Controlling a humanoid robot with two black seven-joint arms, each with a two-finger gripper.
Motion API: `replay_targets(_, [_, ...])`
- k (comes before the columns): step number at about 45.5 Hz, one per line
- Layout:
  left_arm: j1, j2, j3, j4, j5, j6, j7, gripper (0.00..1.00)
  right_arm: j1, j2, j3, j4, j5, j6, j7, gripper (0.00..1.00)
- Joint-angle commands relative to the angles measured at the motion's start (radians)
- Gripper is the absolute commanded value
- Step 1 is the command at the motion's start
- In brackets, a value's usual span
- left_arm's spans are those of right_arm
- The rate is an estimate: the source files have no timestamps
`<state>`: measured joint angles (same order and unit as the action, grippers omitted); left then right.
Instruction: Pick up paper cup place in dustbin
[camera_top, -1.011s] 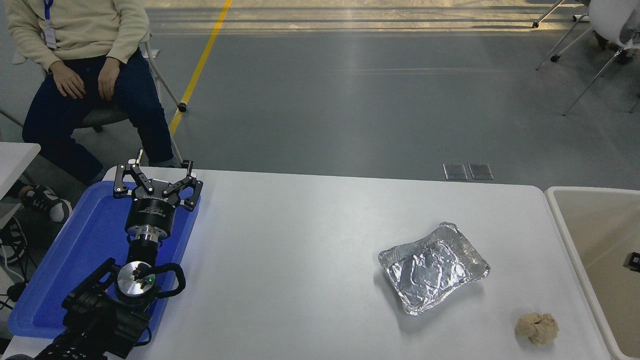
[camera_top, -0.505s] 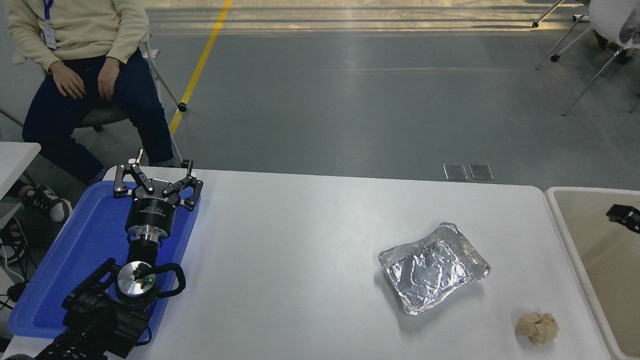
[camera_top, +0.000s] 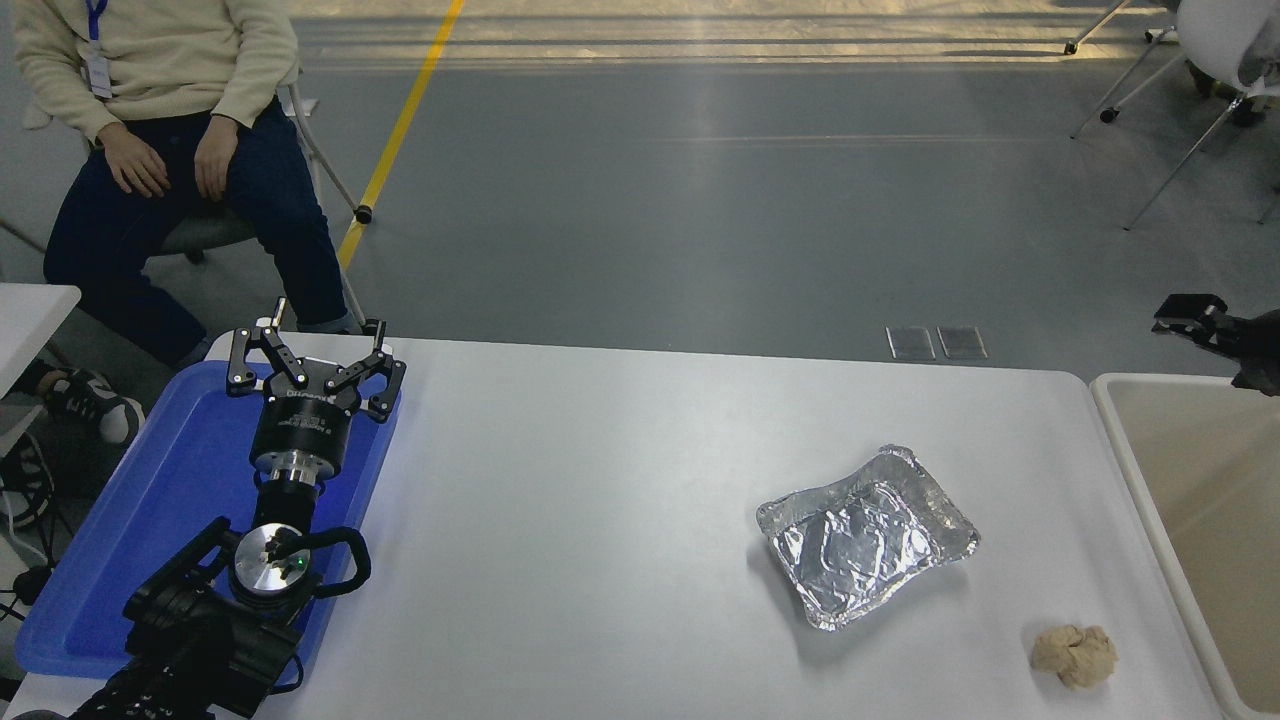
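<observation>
The white desk (camera_top: 600, 500) carries a flat blue tray (camera_top: 180, 490) along its left edge, a crinkled silver foil tray (camera_top: 867, 535) right of centre, and a crumpled beige paper ball (camera_top: 1074, 656) near its front right corner.

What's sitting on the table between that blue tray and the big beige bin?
In the head view, between the blue tray and the dustbin lie a crinkled foil tray and a crumpled paper ball; otherwise bare white table.
</observation>
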<state>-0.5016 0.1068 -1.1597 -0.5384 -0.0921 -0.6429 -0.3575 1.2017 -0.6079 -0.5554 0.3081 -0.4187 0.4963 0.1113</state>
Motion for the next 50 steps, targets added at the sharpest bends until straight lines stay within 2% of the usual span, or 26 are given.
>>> replay_targets(1, [0.0,-0.001,0.0,0.0,0.0,0.0,0.0,1.0,0.222,-0.085,-0.142,0.311,-0.074,-0.042,-0.022,1.0])
replay_targets(15, [0.0,-0.001,0.0,0.0,0.0,0.0,0.0,1.0,0.568,-0.084,-0.478,0.738,-0.094,-0.091,-0.03,1.0])
replay_targets(31, [-0.002,-0.001,0.0,0.0,0.0,0.0,0.0,1.0,0.845,0.08,-0.669,1.023,-0.074,-0.102,-0.036,1.0])
replay_targets(37, [-0.002,-0.001,0.0,0.0,0.0,0.0,0.0,1.0,0.915,0.18,-0.669,1.118,0.007,-0.094,-0.036,1.0])
replay_targets(50, [0.0,-0.001,0.0,0.0,0.0,0.0,0.0,1.0,0.964,0.347,-0.658,1.163,0.182,-0.027,-0.035,1.0])
